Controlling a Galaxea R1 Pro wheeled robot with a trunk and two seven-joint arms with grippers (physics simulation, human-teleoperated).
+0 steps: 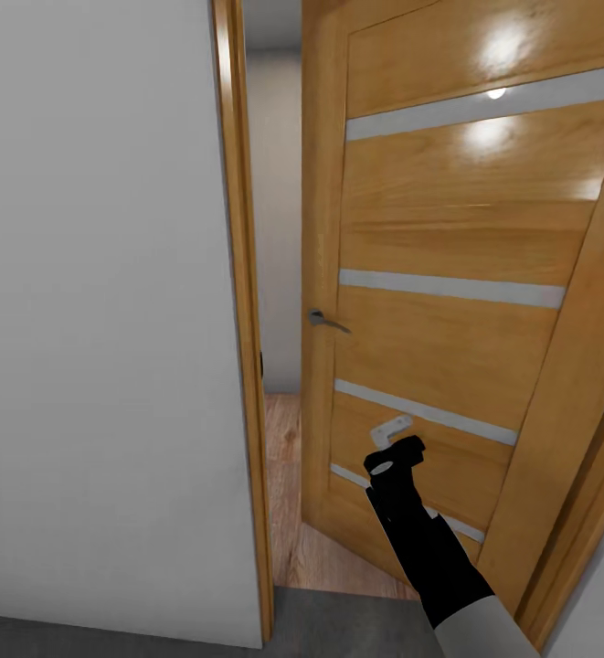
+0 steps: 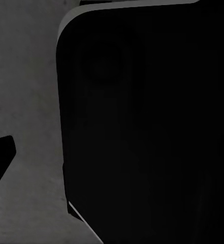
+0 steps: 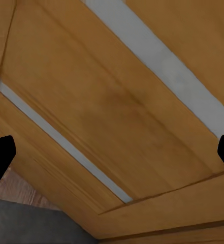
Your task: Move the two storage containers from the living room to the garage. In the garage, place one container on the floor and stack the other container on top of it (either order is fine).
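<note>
Black right tool, fingers spread wide and empty (tips at the wrist view's edges), reaches at a part-open wooden door with pale strips; wood-plank flooring beyond, grey concrete floor below. Left tool's state indeterminable.

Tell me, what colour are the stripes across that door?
Pale grey-white stripes on a honey-coloured wooden door, clearest in the head view.
</note>
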